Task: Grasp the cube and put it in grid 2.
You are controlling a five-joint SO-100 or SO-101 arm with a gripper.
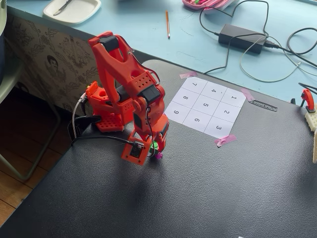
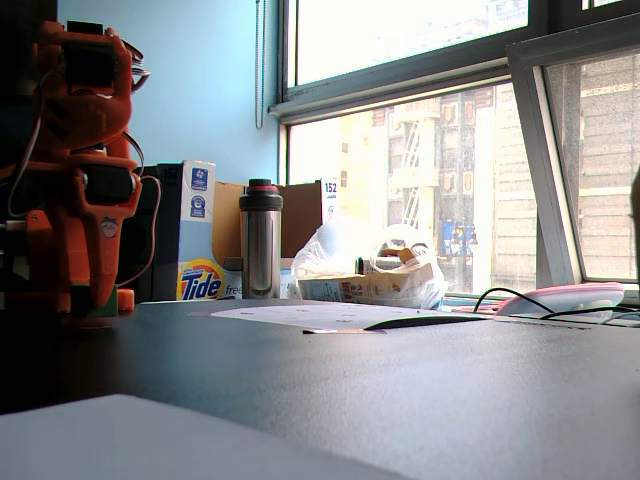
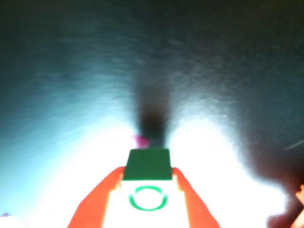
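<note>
Closed around the cube [image 3: 147,164], the gripper [image 3: 147,183] is seen at the bottom centre of the wrist view, its two orange fingers [image 3: 97,199] pressed against the cube's left and right sides, with the round stud facing the camera. Just above the cube in that view a small pink tape spot [image 3: 140,140] is visible on the dark tabletop, beside a dark shadow. In a fixed view the gripper [image 1: 152,148] is found at lower centre left of the frame, low over the black table [image 1: 223,198], with the green cube [image 1: 155,147] held between the fingers and the pink tape spot [image 1: 159,155] right beside it. The numbered paper sheet [image 1: 206,106] is laid to the upper right of the arm, well apart from the cube, and grid 2 [image 1: 227,112] is located near the sheet's right edge. In the other fixed view the red arm [image 2: 75,170] is shown at the far left, but the cube cannot be made out clearly there.
</note>
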